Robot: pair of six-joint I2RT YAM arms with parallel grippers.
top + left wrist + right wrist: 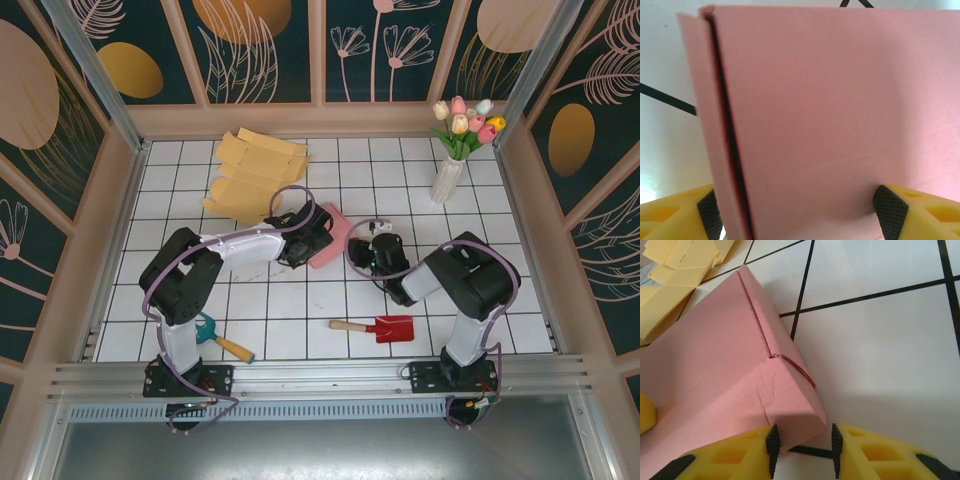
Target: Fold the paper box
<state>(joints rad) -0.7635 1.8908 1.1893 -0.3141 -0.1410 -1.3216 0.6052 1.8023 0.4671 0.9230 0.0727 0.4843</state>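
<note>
The pink paper box [331,238] lies on the white tiled table between my two arms, partly folded. In the left wrist view the box [815,100] stands close up, a dark seam running down its left side. My left gripper [800,215] is shut on it, with a pad pressing each side. My left gripper [303,238] sits at the box's left edge. From the right, my right gripper [362,252] reaches the box. A creased corner of the box [715,365] pokes between the pads of my right gripper [802,445], which is open; the left pad touches the box and the right pad stands apart.
A pile of flat yellow box blanks [255,175] lies behind the left arm, also visible as yellow blanks [675,275]. A white vase of tulips [450,175] stands at the back right. A red toy shovel [385,327] and a blue-headed tool [222,340] lie near the front.
</note>
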